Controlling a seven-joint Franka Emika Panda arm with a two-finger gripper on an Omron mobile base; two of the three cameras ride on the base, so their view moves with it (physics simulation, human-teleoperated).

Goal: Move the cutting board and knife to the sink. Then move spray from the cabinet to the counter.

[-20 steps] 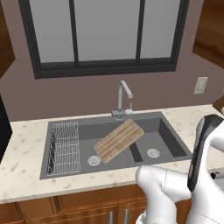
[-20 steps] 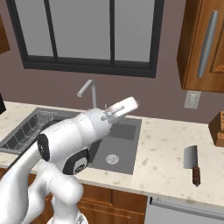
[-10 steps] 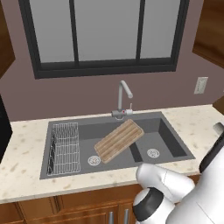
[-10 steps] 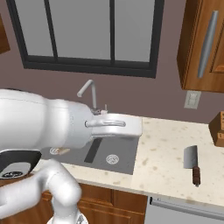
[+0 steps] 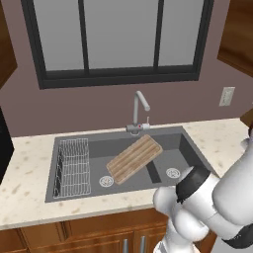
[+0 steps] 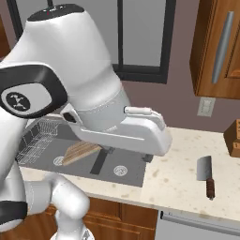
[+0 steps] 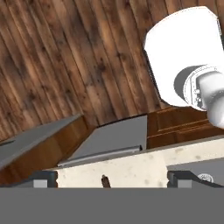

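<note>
The cutting board [image 5: 134, 158] lies tilted in the sink [image 5: 170, 141], resting across the divider between the basins; its end also shows behind the arm [image 6: 79, 152]. On the counter [image 6: 176, 180], right of the sink, the knife [image 6: 206, 176] lies with its dark handle toward the front edge. In the hand view my gripper [image 7: 111, 181] is open, its fingertips [image 7: 43, 178] far apart over the counter, and the knife's handle end [image 7: 104, 180] sits between them, lower down. The cabinet [image 6: 215, 51] hangs shut at the upper right. The spray is hidden.
A wire rack [image 5: 74, 165] stands at the left end of the left basin and the silver faucet [image 5: 140, 106] stands behind the sink. A brown wooden block [image 6: 233, 138] sits at the counter's far right. My bulky white arm [image 6: 93, 103] blocks much of the right base view.
The arm has swung from over the sink toward the right side of the counter, growing large in the right base view. Cutting board and knife have not moved.
</note>
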